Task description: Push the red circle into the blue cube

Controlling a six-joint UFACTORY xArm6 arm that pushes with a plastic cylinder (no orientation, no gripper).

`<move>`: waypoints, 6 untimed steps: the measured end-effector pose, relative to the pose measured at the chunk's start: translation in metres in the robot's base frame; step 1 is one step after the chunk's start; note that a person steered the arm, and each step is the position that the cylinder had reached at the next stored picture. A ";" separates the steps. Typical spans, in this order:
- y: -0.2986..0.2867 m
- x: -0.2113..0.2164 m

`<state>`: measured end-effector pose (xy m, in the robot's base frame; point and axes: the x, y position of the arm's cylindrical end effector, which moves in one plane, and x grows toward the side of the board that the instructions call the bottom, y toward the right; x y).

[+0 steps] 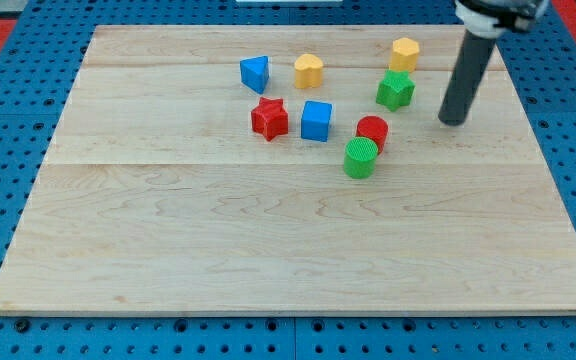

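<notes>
You see my tip [452, 121] resting on the wooden board [268, 250] toward the view's upper right, apart from every block. There is no hand on this arm (only the straight dark rod), so nothing is gripped or held.

The red circle [372, 131] sits to the view's left of my tip and a little lower, with bare wood between the two. The green circle [360, 158] touches the red circle's lower left edge. The blue cube [316, 120] lies further to the view's left of the red circle, near it but with a gap you can see.

Just left of the blue cube is the red star [269, 118], close beside it. Above these, nearer the view's top, you find the blue triangle [255, 73] and, to its right, the yellow heart [308, 70]. The green star [395, 90] stands above the red circle, between it and the yellow block [404, 53], whose exact shape is hard to tell.
</notes>
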<state>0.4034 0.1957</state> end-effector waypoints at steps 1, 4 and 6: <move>-0.053 0.025; -0.187 0.004; -0.173 0.077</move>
